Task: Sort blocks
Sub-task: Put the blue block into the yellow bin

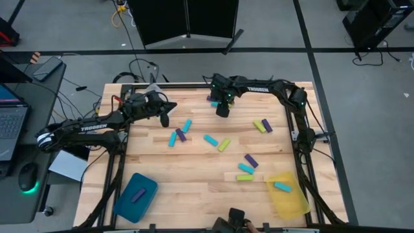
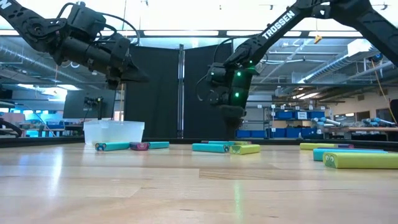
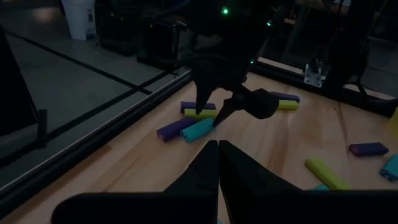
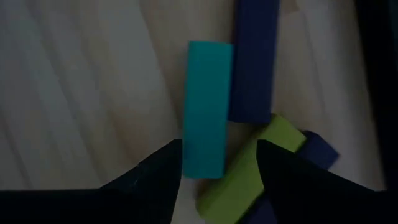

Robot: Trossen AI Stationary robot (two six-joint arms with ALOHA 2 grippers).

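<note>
Small cyan, purple and yellow-green blocks lie flat and scattered over the wooden table [image 1: 194, 188]. At the far edge lies a cluster: a cyan block [image 4: 207, 106], a purple block [image 4: 252, 62] beside it and a yellow-green block [image 4: 245, 168]. My right gripper [image 4: 219, 149] points down over this cluster, open, its fingers on either side of the cyan block's near end and the yellow-green one. It shows just above the blocks in the low view, right gripper [image 2: 231, 127]. My left gripper [image 1: 165, 118] hangs shut and empty above the table's far left part.
A teal tray [image 1: 136, 196] holding a purple block sits at the near left. A yellow tray [image 1: 289, 197] holding a cyan block sits at the near right. A clear tray [image 2: 114, 132] stands at the far left. Loose blocks [image 1: 211, 139] dot the middle of the table.
</note>
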